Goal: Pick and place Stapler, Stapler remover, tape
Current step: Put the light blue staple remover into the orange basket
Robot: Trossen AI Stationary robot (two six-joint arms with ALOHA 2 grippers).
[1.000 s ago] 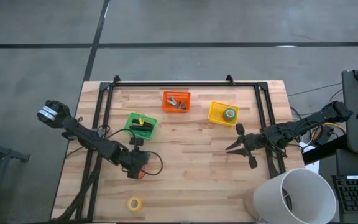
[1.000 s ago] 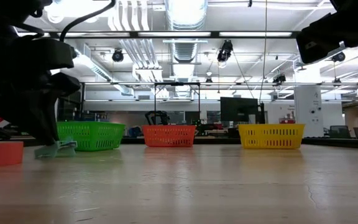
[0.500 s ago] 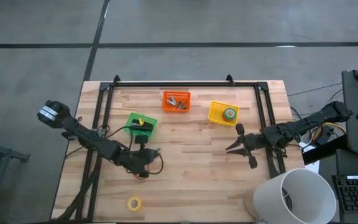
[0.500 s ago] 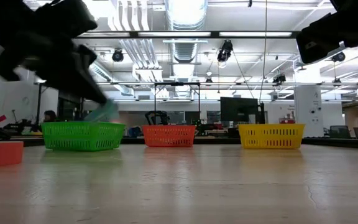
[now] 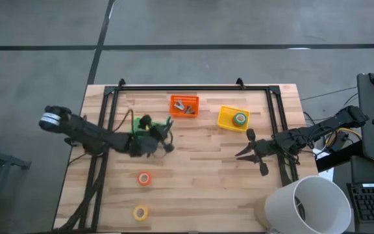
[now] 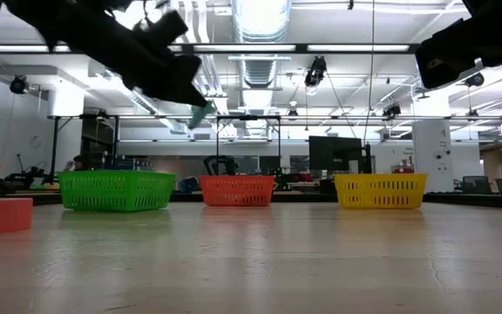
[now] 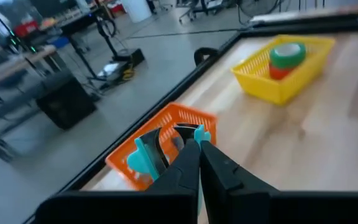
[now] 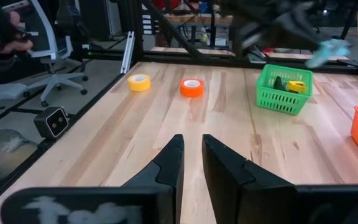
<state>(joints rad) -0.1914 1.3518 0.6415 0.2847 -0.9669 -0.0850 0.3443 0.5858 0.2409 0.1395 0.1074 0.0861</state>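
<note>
Tabletop (image 5: 200, 162): red tape (image 5: 145, 178) and yellow tape (image 5: 139, 212) remain; left gripper (image 7: 197, 138) fingers pinch a teal remover (image 7: 143, 157); right gripper (image 5: 250, 154) idles, fingers narrowly apart.

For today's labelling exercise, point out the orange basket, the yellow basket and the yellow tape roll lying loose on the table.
orange basket (image 5: 184, 105), high view, on its floor amid contents.
yellow basket (image 5: 226, 117), high view, on its floor left of the tape.
yellow tape roll (image 5: 140, 212), high view, on the ring's band.
</note>
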